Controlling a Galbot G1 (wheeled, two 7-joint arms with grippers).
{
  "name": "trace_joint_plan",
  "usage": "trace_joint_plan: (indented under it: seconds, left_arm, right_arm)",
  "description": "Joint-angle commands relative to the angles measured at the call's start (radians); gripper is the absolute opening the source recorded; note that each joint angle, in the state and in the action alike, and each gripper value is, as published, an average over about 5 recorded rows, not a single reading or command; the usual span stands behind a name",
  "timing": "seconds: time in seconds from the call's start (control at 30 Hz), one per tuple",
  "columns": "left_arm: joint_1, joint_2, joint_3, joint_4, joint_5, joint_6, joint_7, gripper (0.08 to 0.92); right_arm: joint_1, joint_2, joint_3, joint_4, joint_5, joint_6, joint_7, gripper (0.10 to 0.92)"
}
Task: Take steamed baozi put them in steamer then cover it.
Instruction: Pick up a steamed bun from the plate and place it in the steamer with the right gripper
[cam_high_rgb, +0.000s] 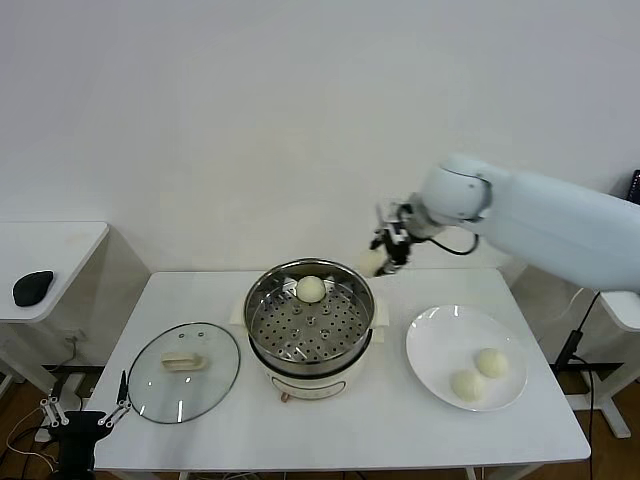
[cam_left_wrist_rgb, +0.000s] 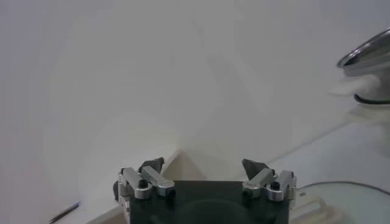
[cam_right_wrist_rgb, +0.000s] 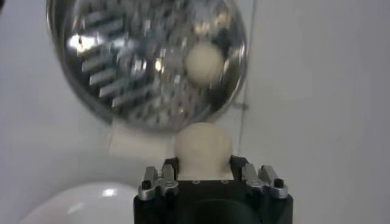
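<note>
The right hand (cam_high_rgb: 385, 252) is clamped on a bun (cam_right_wrist_rgb: 203, 145), high up and just outside the far right rim of the steamer (cam_high_rgb: 310, 345). Let go here, the bun could strike the rim and roll onto the table (cam_high_rgb: 400, 420) behind the pot. It needs carrying inward over the tray first, clear of the bun (cam_high_rgb: 311, 289) already sitting there, or the two may knock together.

Count: four buns in all, one held, one in the steamer, two on the plate (cam_high_rgb: 440, 335) below and to the right of the hand. One lid (cam_high_rgb: 184, 372) lies on the table, well left of the steamer. The left hand (cam_high_rgb: 85, 415) waits high above the table's near left corner, fingers apart and empty.
</note>
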Motion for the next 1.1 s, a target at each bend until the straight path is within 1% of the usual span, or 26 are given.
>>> trace_joint_plan:
  seconds: [0.03,0.17,0.33,0.73,1.0,1.1]
  left_arm:
    - [0.006,-0.002,-0.010,-0.003,0.001,-0.001,-0.001,0.823]
    - [0.006,-0.011,-0.014,-0.003,0.001,-0.004,-0.004,0.823]
    - [0.007,-0.017,-0.013,-0.002,0.001,-0.008,-0.006,0.823]
    - [0.004,-0.026,-0.008,-0.001,0.002,-0.010,-0.007,0.823]
    - [0.006,-0.032,-0.008,-0.001,0.003,-0.017,-0.012,0.823]
    - [0.007,-0.035,-0.008,-0.001,0.003,-0.020,-0.014,0.823]
  right_arm:
    - [-0.014,0.314,-0.049,-0.108,0.146,-0.107,0.083,0.535]
    - [-0.038,0.366,-0.061,-0.141,0.154,-0.141,0.097,0.534]
    - [-0.078,0.395,-0.078,-0.178,0.138,-0.178,0.110,0.535]
    - [-0.183,0.414,-0.072,-0.255,0.085,-0.179,0.118,0.535]
    - [-0.210,0.429,-0.066,-0.273,0.086,-0.179,0.132,0.535]
    - [-0.219,0.427,-0.056,-0.280,0.084,-0.177,0.138,0.555]
